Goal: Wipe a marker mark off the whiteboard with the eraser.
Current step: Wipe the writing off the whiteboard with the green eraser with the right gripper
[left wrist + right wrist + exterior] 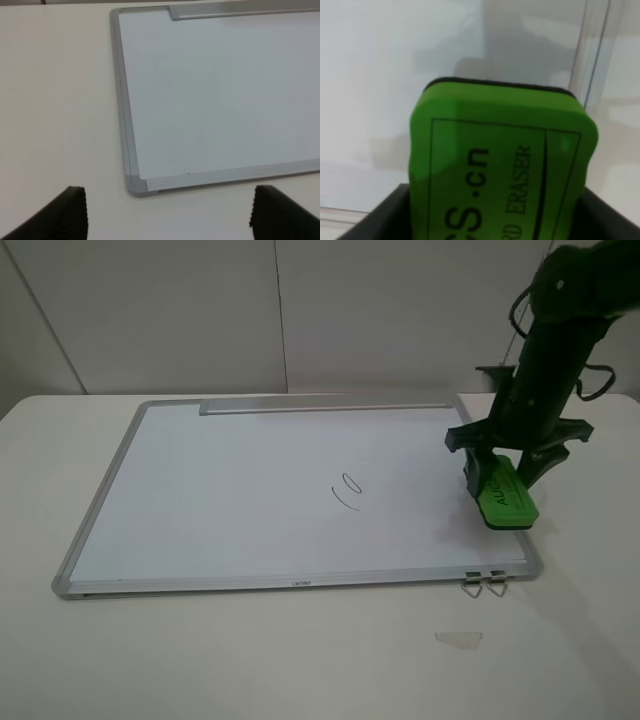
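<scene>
**Step in hand: bring the eraser onto the mark, felt side flat.**
My right gripper (495,475) is clamped on the eraser (507,498), which is tilted over the right near corner of the whiteboard (220,500). The marker mark (347,491) lies mid-board, well apart. I should level the felt, press lightly and sweep across. The metal clips (485,583) sit outside the path. My left gripper (167,215) is spread open, off the board.

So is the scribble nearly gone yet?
Not yet. Done: the right gripper grips the eraser. In hand: it is at the right edge of the whiteboard, apart from the mark. To do: the mark sits whole mid-board, unwiped.
</scene>
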